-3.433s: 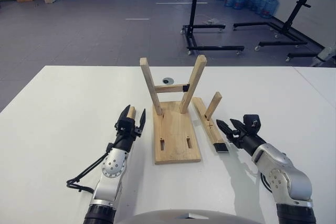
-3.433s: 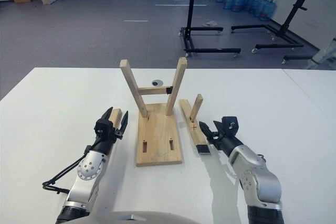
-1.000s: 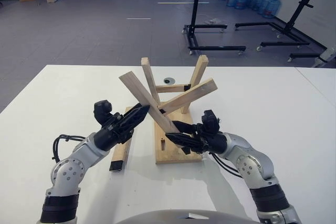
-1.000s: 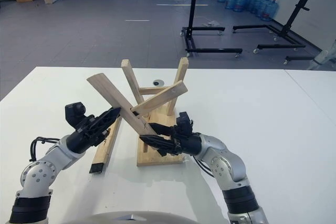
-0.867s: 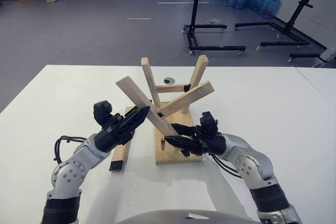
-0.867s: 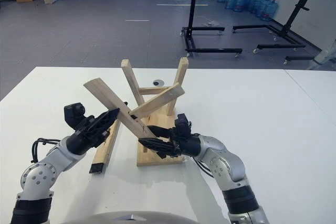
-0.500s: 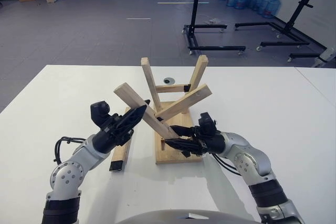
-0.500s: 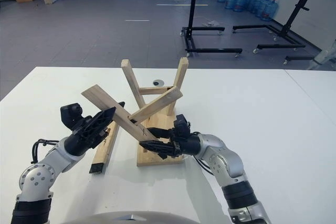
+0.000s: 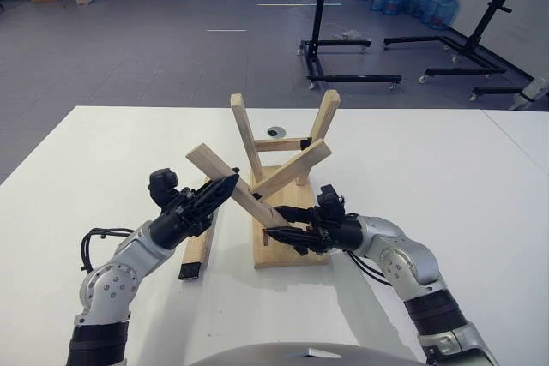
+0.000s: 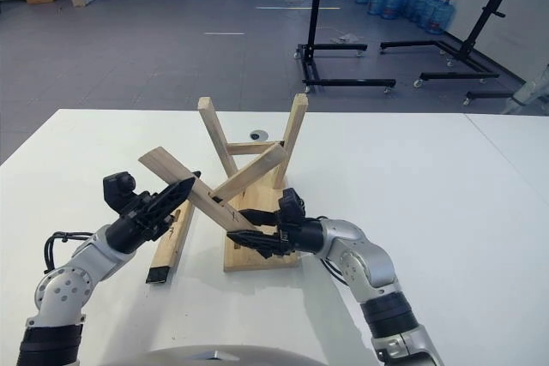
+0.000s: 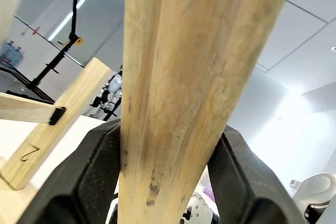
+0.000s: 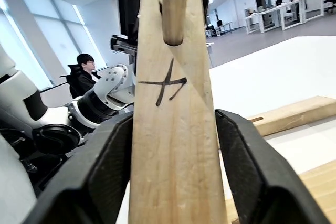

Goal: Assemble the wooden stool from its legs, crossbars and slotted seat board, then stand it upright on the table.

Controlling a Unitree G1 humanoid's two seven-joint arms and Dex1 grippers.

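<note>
Slotted seat board of pale wood (image 9: pixel 296 205) lies flat at the middle of the white table (image 9: pixel 103 152). At its 12 o'clock end, two upright wooden legs (image 9: pixel 246 139) stand in the board, splaying apart towards their tops. A short crossbar (image 9: pixel 279 144) joins them about halfway up.

Over the 6 o'clock half of the board, both arms hold a third tilted wooden leg (image 9: pixel 206 163). Its upper end leans out towards 10 o'clock, and its lower end is low over the board. Whether that end touches the board cannot be told, since the fingers hide it. An angled wooden crossbar (image 9: pixel 296 167) runs from this leg up towards 2 o'clock and crosses in front of the standing pair.

The left gripper (image 9: pixel 225 188) is clamped on the leg's middle, with its black fingers (image 11: pixel 100 171) pressed to either side of the wood. The right gripper (image 9: pixel 274 237) is closed around the lower end, where a pen mark shows on the wood just beyond its fingertips (image 12: pixel 110 171).

A fourth loose wooden leg with a black tip (image 9: pixel 199 246) lies flat on the table at the board's 9 o'clock side, just beside its edge.
</note>
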